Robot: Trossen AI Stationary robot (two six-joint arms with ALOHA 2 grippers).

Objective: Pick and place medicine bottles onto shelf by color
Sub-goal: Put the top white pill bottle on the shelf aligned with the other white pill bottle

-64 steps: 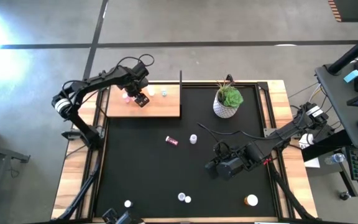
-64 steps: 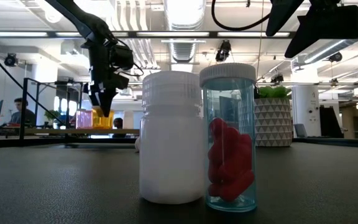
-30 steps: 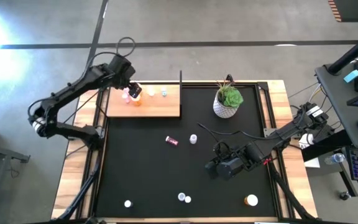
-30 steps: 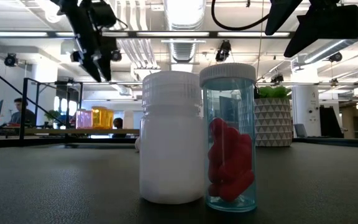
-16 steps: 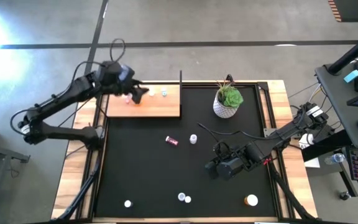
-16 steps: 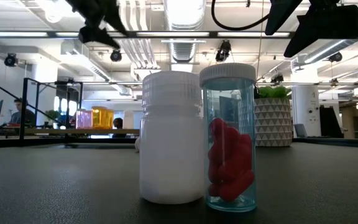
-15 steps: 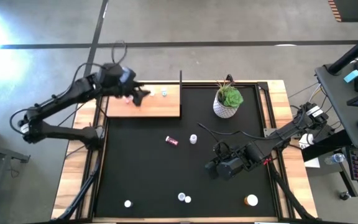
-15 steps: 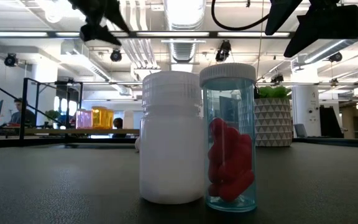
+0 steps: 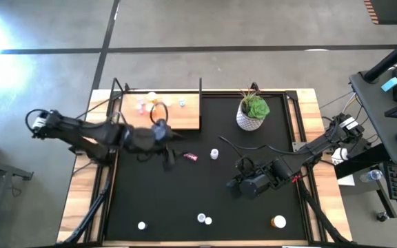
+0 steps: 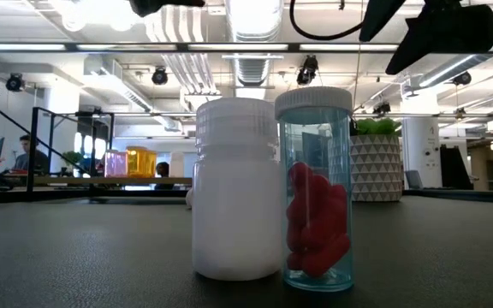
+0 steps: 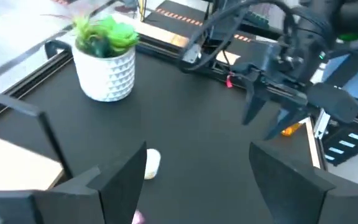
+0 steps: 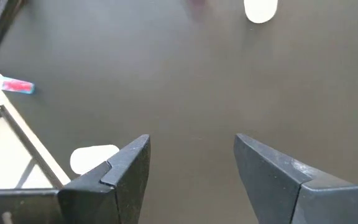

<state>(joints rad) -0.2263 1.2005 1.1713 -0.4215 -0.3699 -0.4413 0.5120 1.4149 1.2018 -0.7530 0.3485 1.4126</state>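
Observation:
On the black mat lie a pink medicine bottle [image 9: 190,157] on its side and a small white one [image 9: 214,153]. My left gripper [image 9: 169,156] hovers open just left of the pink bottle, touching nothing; its wrist view shows the white bottle [image 11: 151,163] ahead. The light wooden shelf [image 9: 160,117] at the far left carries a pink [image 9: 141,105], an orange [image 9: 151,97] and a pale bottle [image 9: 182,103], all standing. My right gripper [image 9: 243,184] hangs open above the mat's middle right, empty. A white bottle [image 10: 235,188] and a clear blue one with red pills [image 10: 315,201] stand near the front edge.
A green plant in a white pot [image 9: 253,111] stands at the far right of the mat. More bottles stand along the near edge: a white one [image 9: 141,225] and an orange one [image 9: 278,222]. The lying pink bottle and the small white one beside it are between the two grippers.
My left arm has swung from above the shelf toward the table's near and right side, out over the mat, turning as it went, and now hovers beside the lying pink bottle. Its fingers stay open. The bottles on the shelf stand as before.

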